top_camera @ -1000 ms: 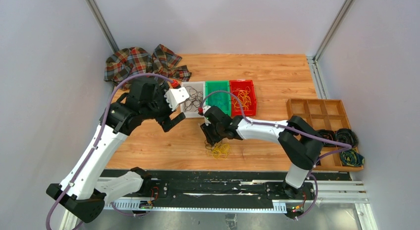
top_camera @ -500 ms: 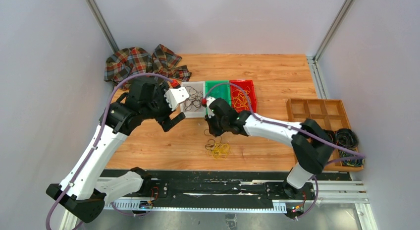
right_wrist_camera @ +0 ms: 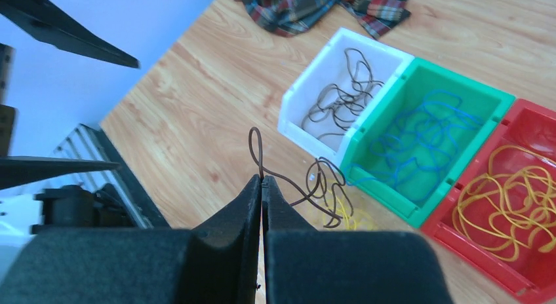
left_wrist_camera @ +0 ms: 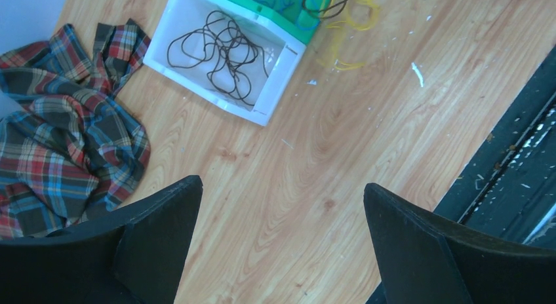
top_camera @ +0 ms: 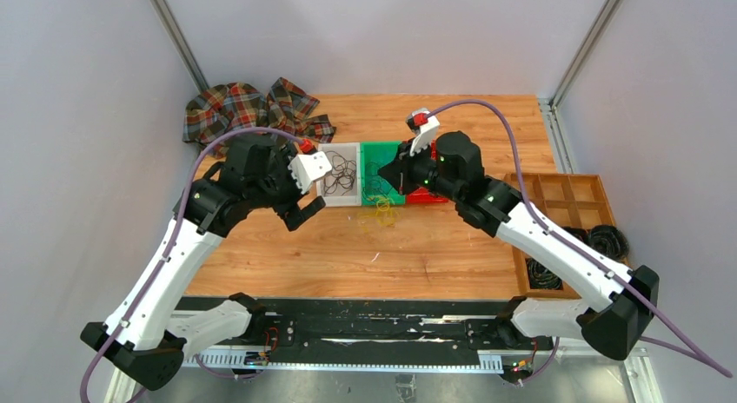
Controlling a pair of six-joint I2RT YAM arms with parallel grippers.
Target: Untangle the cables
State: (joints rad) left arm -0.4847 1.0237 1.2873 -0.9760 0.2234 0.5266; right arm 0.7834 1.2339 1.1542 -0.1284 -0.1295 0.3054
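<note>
Black cable [right_wrist_camera: 252, 147] tight between jaws of right gripper [right_wrist_camera: 262, 181], near white bin [right_wrist_camera: 305, 130].

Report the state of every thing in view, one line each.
white bin, holds black cables
green bin, holds blue cables
red bin, holds yellow cables
left hand, open, empty
right hand, shut on black cable
black cable, pinched, hanging toward yellow loops
yellow loops, tangled with black cable, hanging from it
plaid cloth, crumpled
</note>
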